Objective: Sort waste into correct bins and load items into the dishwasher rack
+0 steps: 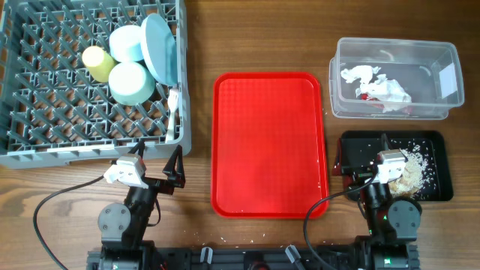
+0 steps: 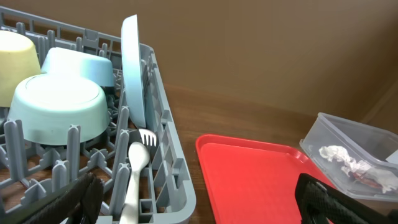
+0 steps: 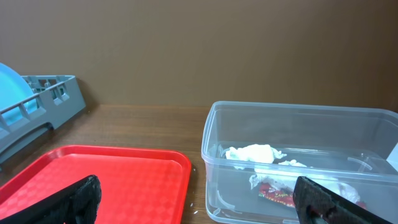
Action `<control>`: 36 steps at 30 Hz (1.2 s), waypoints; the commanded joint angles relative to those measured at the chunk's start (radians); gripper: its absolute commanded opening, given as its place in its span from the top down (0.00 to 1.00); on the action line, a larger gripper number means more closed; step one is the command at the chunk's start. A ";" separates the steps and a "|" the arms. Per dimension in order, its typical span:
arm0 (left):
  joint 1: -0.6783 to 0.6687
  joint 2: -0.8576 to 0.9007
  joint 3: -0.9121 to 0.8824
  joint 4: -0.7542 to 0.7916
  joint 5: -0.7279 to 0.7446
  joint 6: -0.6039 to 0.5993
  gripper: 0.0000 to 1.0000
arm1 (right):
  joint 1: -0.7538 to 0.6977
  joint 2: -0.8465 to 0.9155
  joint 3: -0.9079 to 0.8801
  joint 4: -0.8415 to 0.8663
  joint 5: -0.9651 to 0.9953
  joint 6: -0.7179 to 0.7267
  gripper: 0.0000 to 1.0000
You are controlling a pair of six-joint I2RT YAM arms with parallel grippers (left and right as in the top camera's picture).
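Far left: the dishwasher rack [image 1: 45,112] carries the small yellow cup [image 1: 97,61], the pale blue bowl [image 1: 126,43] and the pale green bowl [image 1: 130,82], the bowls mouth-down among the pegs, presumably so that water runs off; the pale blue plate [image 1: 159,49] stands on edge just right of them, propped by pegs, and the white fork [image 2: 147,137] and spoon [image 2: 135,171] lie along the rack's right wall. Near left: the left gripper [image 2: 199,205], jaws spread wide and holding nothing, looks over the rack's near right corner. Centre: the red serving tray [image 1: 270,142], bare. Near right: the right gripper [image 3: 199,202], likewise wide apart and empty, above the black tray [image 1: 352,146], which holds the beige food scraps [image 1: 416,169]. Far right: the clear tub [image 1: 442,56] contains the crumpled napkins [image 1: 375,82] and the red-and-white wrapper [image 1: 390,105], keeping dry waste apart from food; sorting and loading appear complete
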 commanded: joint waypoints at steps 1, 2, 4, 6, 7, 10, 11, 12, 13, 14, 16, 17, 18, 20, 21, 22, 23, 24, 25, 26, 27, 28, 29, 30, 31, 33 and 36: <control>-0.005 -0.010 -0.009 0.001 -0.010 0.021 0.00 | -0.005 -0.003 -0.001 0.005 0.014 -0.012 0.00; -0.005 -0.010 -0.009 0.000 -0.010 0.021 0.00 | -0.005 -0.003 -0.001 0.005 0.014 -0.012 0.00; -0.002 -0.010 -0.009 0.000 -0.010 0.021 0.00 | -0.005 -0.003 -0.001 0.005 0.014 -0.012 0.00; 0.000 -0.009 -0.009 0.000 -0.010 0.021 0.00 | -0.005 -0.003 -0.001 0.005 0.014 -0.012 0.00; 0.000 -0.009 -0.009 0.001 -0.010 0.021 0.00 | -0.005 -0.003 -0.001 0.005 0.014 -0.012 0.00; 0.000 -0.009 -0.009 0.000 -0.010 0.021 0.00 | -0.005 -0.003 -0.001 0.005 0.014 -0.012 0.00; 0.000 -0.009 -0.009 0.001 -0.010 0.021 0.00 | -0.005 -0.003 -0.001 0.005 0.014 -0.012 0.00; 0.000 -0.009 -0.009 0.000 -0.010 0.021 0.00 | -0.005 -0.003 -0.001 0.005 0.014 -0.012 0.00; 0.000 -0.009 -0.009 0.000 -0.010 0.021 0.00 | -0.005 -0.003 -0.001 0.005 0.014 -0.012 0.00; 0.000 -0.009 -0.009 0.000 -0.010 0.021 0.00 | -0.005 -0.003 -0.001 0.005 0.014 -0.012 0.01; 0.000 -0.009 -0.009 0.000 -0.010 0.021 0.00 | -0.005 -0.003 -0.001 0.005 0.014 -0.012 0.00; 0.000 -0.009 -0.009 0.000 -0.010 0.021 0.00 | -0.005 -0.003 -0.001 0.005 0.014 -0.012 0.00; 0.000 -0.009 -0.009 0.001 -0.047 0.052 0.00 | -0.005 -0.003 -0.001 0.005 0.014 -0.012 0.00; 0.000 -0.009 -0.009 -0.010 -0.240 0.107 0.00 | -0.005 -0.003 -0.001 0.005 0.014 -0.012 0.00; 0.000 -0.010 -0.009 -0.005 -0.262 0.107 0.00 | -0.005 -0.003 -0.001 0.005 0.014 -0.012 0.00; -0.002 -0.010 -0.009 -0.004 -0.264 0.106 0.00 | -0.005 -0.003 -0.001 0.005 0.014 -0.012 0.00; -0.005 -0.010 -0.009 -0.004 -0.264 0.106 0.00 | -0.005 -0.003 -0.001 0.005 0.014 -0.012 0.00; -0.011 -0.010 -0.009 -0.004 -0.264 0.107 0.00 | -0.005 -0.003 -0.001 0.005 0.014 -0.013 0.00; -0.017 -0.010 -0.009 -0.004 -0.264 0.107 0.00 | -0.005 -0.003 -0.001 0.005 0.014 -0.012 0.00; -0.017 -0.010 -0.009 -0.004 -0.264 0.107 0.00 | -0.005 -0.003 -0.001 0.005 0.014 -0.012 0.00; -0.017 -0.010 -0.009 -0.005 -0.264 0.107 0.00 | -0.005 -0.003 -0.001 0.005 0.014 -0.012 0.00; -0.017 -0.010 -0.009 -0.005 -0.264 0.107 0.00 | -0.005 -0.003 -0.001 0.005 0.014 -0.012 0.00; -0.016 -0.010 -0.009 -0.005 -0.268 0.107 0.00 | -0.005 -0.003 -0.001 0.005 0.014 -0.013 0.00; -0.016 -0.010 -0.009 -0.005 -0.262 0.108 0.00 | -0.005 -0.003 -0.001 0.005 0.014 -0.012 0.00; -0.016 -0.010 -0.009 -0.008 -0.249 0.121 0.00 | -0.005 -0.003 -0.001 0.005 0.014 -0.012 0.00; -0.016 -0.010 -0.009 -0.014 -0.186 0.218 0.00 | -0.005 -0.003 -0.001 0.005 0.014 -0.012 0.00; -0.016 -0.010 -0.009 -0.016 -0.158 0.292 0.00 | -0.005 -0.003 -0.001 0.005 0.014 -0.012 0.00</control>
